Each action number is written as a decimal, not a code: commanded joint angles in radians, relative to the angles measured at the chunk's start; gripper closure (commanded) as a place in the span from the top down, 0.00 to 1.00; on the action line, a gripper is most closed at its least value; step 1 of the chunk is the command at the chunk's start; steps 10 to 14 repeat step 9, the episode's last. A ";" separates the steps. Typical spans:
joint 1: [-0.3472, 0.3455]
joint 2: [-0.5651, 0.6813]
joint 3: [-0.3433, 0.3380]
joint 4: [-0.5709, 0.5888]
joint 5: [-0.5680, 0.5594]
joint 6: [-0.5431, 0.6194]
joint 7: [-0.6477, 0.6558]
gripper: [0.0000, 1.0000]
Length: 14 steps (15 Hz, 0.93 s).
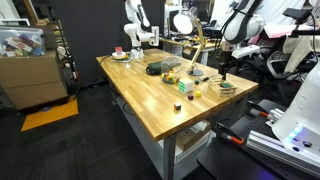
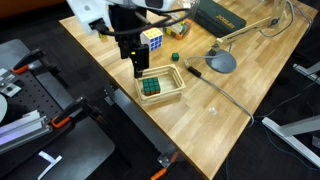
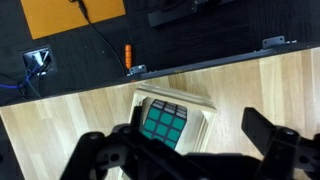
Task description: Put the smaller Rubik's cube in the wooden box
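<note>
The smaller Rubik's cube (image 2: 151, 86) lies inside the wooden box (image 2: 178, 80), green face up, near the table's front edge. In the wrist view the cube (image 3: 163, 123) sits in the box (image 3: 205, 112) directly below me. My gripper (image 2: 138, 66) hangs above the box, open and empty, and its fingers (image 3: 185, 150) spread above the cube without touching it. In an exterior view the gripper (image 1: 224, 67) stands over the box (image 1: 226, 86) at the right end of the table.
A bigger multicoloured cube (image 2: 152, 40) stands just behind the box. A small dark block (image 2: 177, 30), a desk lamp with a round base (image 2: 221, 62) and a black case (image 2: 220, 18) lie further back. The table edge runs close by the box.
</note>
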 commanded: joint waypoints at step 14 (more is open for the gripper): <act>-0.045 -0.254 0.061 -0.155 -0.071 -0.053 0.063 1.00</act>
